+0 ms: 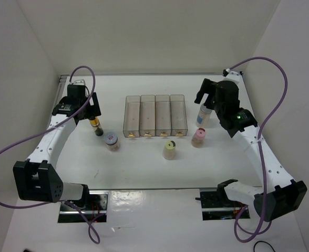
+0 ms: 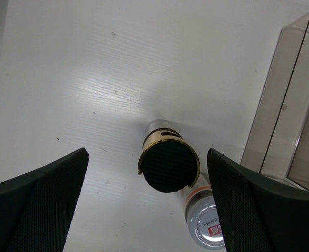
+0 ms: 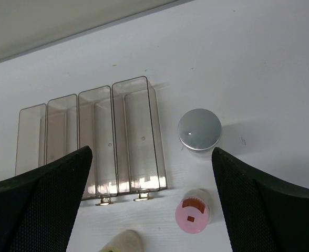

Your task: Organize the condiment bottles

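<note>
The left gripper (image 2: 148, 173) hangs open over the amber bottle (image 2: 167, 165).
The bottle stands straight up near the table's (image 1: 144, 168) left edge, black cap on top. Go down straight, one finger on each side, then squeeze softly. The right gripper (image 3: 152, 157) is open too, over the silver-capped white bottle (image 3: 199, 129).

The left arm (image 1: 52, 139) and right arm (image 1: 262, 155) are built from white tubular links joined by black joint housings. Each shoulder housing (image 1: 36, 181) is a large black block. A purple cable (image 1: 86, 71) loops along each arm. The right arm's white link carries small dark dots; a green light (image 1: 239, 116) shows at its wrist. The fingers (image 2: 39, 205) are black, mesh-textured.
</note>
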You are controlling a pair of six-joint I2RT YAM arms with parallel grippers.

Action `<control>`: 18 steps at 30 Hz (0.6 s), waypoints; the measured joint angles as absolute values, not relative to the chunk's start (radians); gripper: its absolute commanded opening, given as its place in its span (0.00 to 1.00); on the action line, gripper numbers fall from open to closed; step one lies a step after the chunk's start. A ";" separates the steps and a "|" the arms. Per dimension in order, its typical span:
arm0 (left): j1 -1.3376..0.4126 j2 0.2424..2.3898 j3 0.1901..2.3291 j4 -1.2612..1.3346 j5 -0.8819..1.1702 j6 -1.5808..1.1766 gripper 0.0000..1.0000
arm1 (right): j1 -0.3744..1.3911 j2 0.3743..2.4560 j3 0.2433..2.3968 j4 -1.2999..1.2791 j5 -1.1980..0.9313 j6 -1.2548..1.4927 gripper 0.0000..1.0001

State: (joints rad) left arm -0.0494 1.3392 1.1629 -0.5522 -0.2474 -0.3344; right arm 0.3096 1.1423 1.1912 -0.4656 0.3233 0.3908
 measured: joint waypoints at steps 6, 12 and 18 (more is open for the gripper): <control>-0.039 1.356 1.154 -0.547 -0.239 -0.334 0.97 | 0.308 1.142 1.188 -0.467 0.309 0.391 0.99; -0.039 1.386 1.151 -0.543 -0.217 -0.320 0.86 | 0.307 1.143 1.177 -0.471 0.299 0.391 0.99; -0.040 1.411 1.149 -0.539 -0.202 -0.316 0.80 | 0.301 1.143 1.169 -0.475 0.297 0.391 0.99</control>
State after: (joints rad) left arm -0.0399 1.4109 1.1488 -0.5392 -0.2016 -0.3161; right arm 0.3008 1.1435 1.1687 -0.4747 0.2974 0.3912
